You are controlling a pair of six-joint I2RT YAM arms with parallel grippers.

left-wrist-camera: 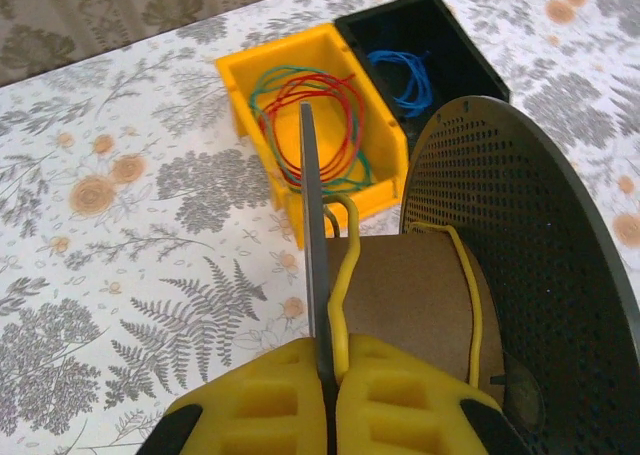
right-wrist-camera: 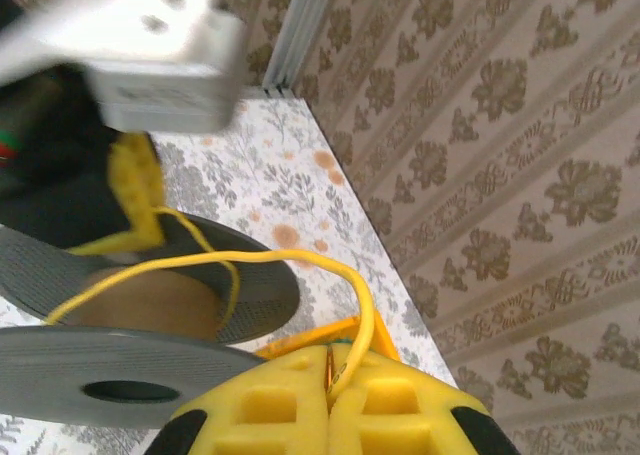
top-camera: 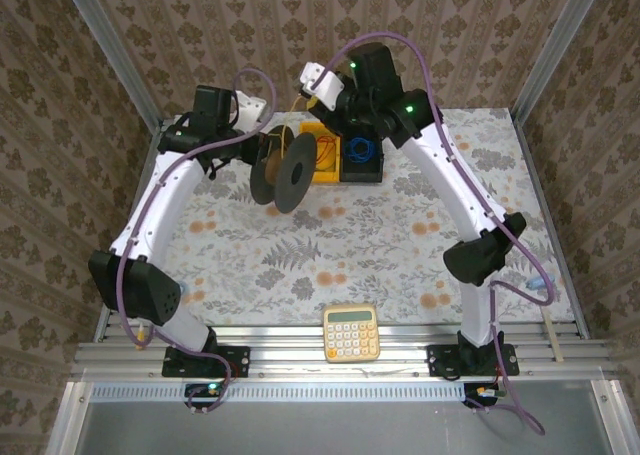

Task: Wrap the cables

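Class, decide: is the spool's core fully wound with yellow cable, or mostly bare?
Mostly bare: only a strand or two of yellow cable crosses the brown core of the spool.

Your left arm (top-camera: 160, 200) arches up from its base at the tabletop's near left and reaches toward the far edge. The left gripper (left-wrist-camera: 330, 365) is closed, yellow pads pressed on the thin rim of the spool (left-wrist-camera: 500, 225). Your right arm (top-camera: 455, 175) arches up from the near right, wrist bent over by the far edge. The right gripper (right-wrist-camera: 330, 380) is pinched tight on the yellow cord (right-wrist-camera: 250, 260).
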